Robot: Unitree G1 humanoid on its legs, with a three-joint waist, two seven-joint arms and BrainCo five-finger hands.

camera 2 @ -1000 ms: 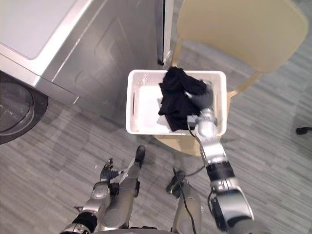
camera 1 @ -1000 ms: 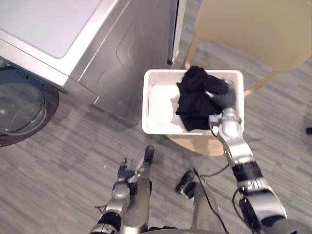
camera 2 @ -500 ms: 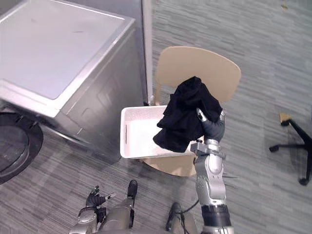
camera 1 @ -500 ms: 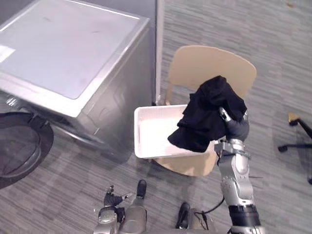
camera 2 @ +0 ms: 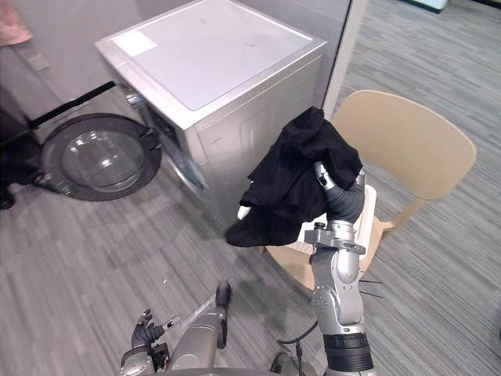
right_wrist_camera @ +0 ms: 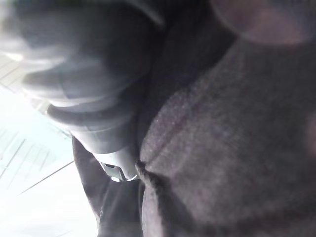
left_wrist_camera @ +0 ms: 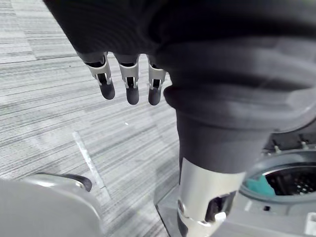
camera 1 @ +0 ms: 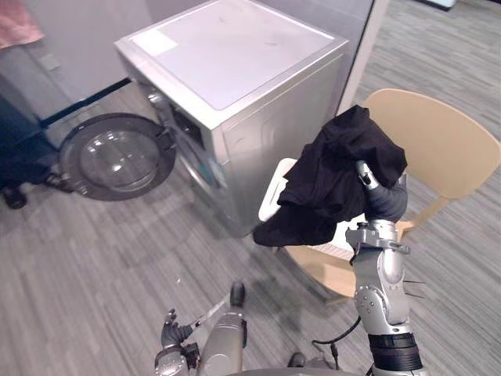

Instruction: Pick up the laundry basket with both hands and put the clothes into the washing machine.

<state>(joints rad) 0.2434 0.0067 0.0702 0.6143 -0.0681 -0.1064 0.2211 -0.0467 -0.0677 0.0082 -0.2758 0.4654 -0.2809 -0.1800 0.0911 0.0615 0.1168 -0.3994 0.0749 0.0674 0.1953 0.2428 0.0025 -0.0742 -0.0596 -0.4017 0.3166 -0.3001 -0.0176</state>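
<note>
Washer (camera 1: 235, 70): satin silver metal. Door (camera 1: 117, 160): glossy glass. Cloth (camera 1: 337, 180): black, matt knit. Chair (camera 1: 438, 149): smooth pale wood.

Grey striped floor (camera 1: 94, 251), beige wooden chair (camera 1: 446, 149), pale wall (camera 1: 82, 35)

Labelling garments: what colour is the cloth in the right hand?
Plain black garment, clearest in the left eye view.

The right forearm stands upright, its hand (camera 1: 382, 199) raised, fingers curled round a black garment (camera 1: 333, 184). The left hand (camera 1: 174, 345) hangs low, fingers (left_wrist_camera: 129, 84) straight.
</note>
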